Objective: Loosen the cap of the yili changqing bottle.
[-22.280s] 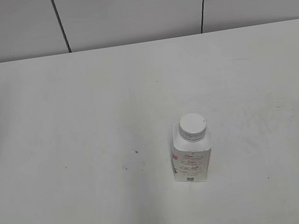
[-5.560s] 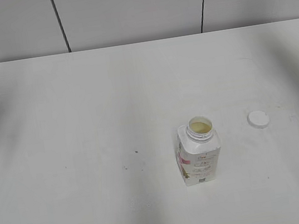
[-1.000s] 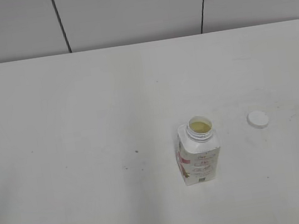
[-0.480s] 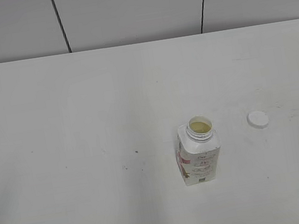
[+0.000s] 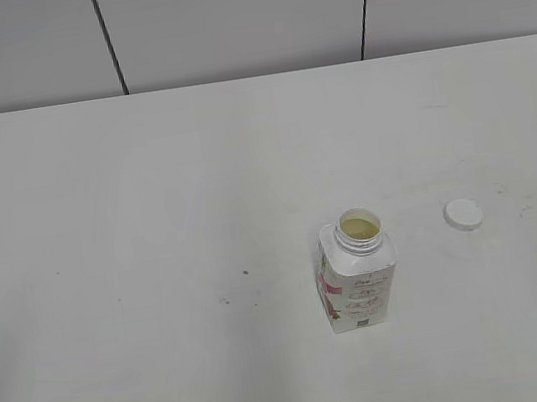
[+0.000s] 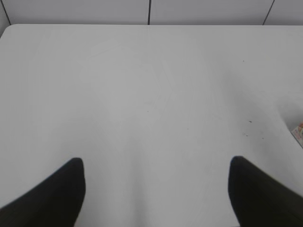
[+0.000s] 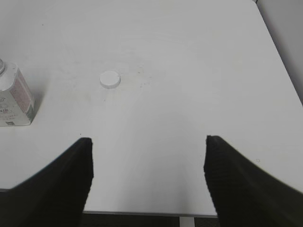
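Observation:
The yili changqing bottle [image 5: 358,284] stands upright on the white table, its neck open and pale liquid visible inside. It also shows at the left edge of the right wrist view [image 7: 13,97], and a corner of it at the right edge of the left wrist view [image 6: 298,132]. The cap [image 5: 464,214] lies flat on the table to the right of the bottle, apart from it; it also shows in the right wrist view [image 7: 110,79]. My left gripper [image 6: 156,163] is open and empty over bare table. My right gripper [image 7: 149,142] is open and empty near the table's front edge. Neither gripper shows in the exterior view.
The white table [image 5: 151,229] meets a grey panelled wall [image 5: 221,16] at the back. Its right edge [image 7: 279,56] and front edge [image 7: 147,213] show in the right wrist view.
The cap was on the bottle in the earliest frame; since then it lies on the table to the right. Nothing has moved in the last second.

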`<action>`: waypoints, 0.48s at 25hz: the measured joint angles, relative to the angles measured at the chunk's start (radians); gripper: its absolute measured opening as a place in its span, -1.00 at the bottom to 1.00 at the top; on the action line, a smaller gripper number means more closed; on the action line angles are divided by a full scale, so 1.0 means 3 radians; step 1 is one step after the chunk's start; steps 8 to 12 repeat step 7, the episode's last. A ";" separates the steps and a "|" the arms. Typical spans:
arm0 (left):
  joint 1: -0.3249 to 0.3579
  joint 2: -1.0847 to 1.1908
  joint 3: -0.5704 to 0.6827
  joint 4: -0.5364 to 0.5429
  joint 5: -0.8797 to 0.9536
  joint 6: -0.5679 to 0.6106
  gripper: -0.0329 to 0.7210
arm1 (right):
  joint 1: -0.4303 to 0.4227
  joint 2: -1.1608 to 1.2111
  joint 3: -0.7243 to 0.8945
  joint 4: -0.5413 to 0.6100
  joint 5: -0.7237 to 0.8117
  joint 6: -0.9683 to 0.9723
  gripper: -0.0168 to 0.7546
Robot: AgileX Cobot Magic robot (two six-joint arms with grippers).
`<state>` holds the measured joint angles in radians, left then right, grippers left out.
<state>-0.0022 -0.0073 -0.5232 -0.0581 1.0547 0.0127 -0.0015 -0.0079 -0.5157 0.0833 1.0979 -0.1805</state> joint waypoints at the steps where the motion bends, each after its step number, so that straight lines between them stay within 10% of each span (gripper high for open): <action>1: 0.0000 0.0000 0.0000 0.0000 0.0000 0.0000 0.59 | 0.0000 0.0000 0.0000 0.0000 0.0000 0.0000 0.54; 12: 0.0000 0.0000 0.0000 -0.0018 0.0000 0.0000 0.59 | 0.0000 0.0000 0.0000 -0.0003 0.0000 0.0003 0.54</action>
